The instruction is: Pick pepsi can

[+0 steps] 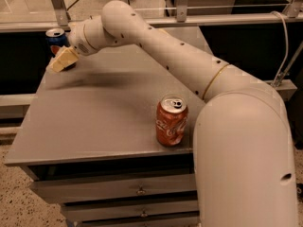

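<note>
The pepsi can, dark blue with a silver top, stands upright at the far left corner of the grey table. Only its top and upper body show. My gripper, with tan fingers, is at the can, in front of its lower part and hiding it. The white arm reaches to it from the lower right across the table.
A red-orange Coca-Cola can stands upright near the table's front right edge, beside my arm. Drawers sit under the table top. A metal rail and glass panels run behind the table.
</note>
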Robot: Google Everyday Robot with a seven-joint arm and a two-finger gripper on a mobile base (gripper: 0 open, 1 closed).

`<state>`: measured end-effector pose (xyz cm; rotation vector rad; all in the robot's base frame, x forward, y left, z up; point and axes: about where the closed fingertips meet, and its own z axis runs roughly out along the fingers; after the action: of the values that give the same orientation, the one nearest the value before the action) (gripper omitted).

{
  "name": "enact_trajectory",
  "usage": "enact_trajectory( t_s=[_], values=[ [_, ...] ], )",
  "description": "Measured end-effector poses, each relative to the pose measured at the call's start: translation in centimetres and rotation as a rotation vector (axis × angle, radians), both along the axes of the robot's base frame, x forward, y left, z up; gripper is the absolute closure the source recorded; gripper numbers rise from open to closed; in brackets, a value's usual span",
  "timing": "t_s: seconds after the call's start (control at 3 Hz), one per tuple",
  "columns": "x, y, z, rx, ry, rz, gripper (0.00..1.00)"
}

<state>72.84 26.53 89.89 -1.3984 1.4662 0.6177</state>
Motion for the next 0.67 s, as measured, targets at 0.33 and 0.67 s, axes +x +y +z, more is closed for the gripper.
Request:
enact_trajectory(
  t_s=[0.33,0.67],
  values=[
    [0.43,0.93,-0.19,-0.001,0.006,0.009,0.00],
    [0.95,1.85,-0.11,-0.013,0.000,0.020,0.25]
  ],
)
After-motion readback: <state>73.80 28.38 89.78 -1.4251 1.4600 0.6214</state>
